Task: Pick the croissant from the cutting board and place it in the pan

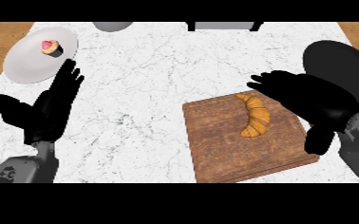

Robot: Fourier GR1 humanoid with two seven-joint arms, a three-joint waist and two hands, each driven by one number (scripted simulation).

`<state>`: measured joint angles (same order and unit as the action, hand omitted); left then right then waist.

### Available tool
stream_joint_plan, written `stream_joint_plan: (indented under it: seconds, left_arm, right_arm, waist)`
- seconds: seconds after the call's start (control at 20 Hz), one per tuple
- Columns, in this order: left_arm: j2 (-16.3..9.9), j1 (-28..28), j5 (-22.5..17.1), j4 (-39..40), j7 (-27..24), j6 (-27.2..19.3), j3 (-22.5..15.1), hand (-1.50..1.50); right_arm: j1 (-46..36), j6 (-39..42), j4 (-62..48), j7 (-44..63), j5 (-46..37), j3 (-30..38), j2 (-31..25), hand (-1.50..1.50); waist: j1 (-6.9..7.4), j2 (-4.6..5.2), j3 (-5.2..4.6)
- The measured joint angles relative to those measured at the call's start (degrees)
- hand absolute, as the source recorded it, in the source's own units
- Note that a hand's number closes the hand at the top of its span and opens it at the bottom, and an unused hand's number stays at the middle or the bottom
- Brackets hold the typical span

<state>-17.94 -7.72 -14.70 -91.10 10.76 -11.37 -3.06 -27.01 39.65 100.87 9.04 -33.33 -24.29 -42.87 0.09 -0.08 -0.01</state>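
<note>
- croissant point(254, 116) lying on cutting board point(242, 144), upper right part, curved, untouched
- right hand point(308, 99) over board's right edge, fingers spread and reaching toward croissant's top end, just beside it, holding nothing
- pan point(335, 59) dark, at right edge of view (partly hidden behind right hand)
- left hand point(49, 109) at left over white marble worktop point(154, 76), fingers straight and up, holding nothing
- white plate point(28, 61) top left, with small pink-topped cupcake point(51, 48) on it
- grey round thing at top edge, can't tell what
</note>
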Motion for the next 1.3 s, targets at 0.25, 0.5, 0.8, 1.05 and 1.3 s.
stream_joint_plan:
  seconds: [0.25,0.5,0.8,1.05,1.3]
  left_arm:
    - [1.07,-0.56,1.12,-0.63,1.5,0.42,0.75,0.0]
    - [1.88,-1.41,2.16,-0.04,1.62,1.12,1.47,0.0]
    - [2.65,-1.51,3.02,0.51,1.13,2.51,3.26,0.0]
    - [3.21,-1.45,3.3,0.87,1.23,3.85,4.32,0.0]
    - [4.5,-1.4,4.79,0.39,1.55,3.7,4.17,0.0]
  right_arm:
    - [0.43,1.53,-1.5,0.16,-4.62,0.23,4.95,-1.5]
    - [-1.05,3.08,-4.88,3.32,-9.79,-1.24,10.97,-1.5]
    - [-1.52,2.09,-10.22,0.79,-15.26,0.02,14.79,-1.5]
    - [-1.76,0.93,-14.9,-2.97,-19.54,0.26,16.1,-1.5]
    - [-0.89,-2.49,-19.51,-6.69,-23.52,0.3,17.76,-1.5]
  waist:
    - [0.1,0.04,0.0]
    - [0.18,0.09,0.01]
    - [0.2,0.09,0.0]
    - [0.19,0.1,0.01]
    - [0.18,0.11,0.02]
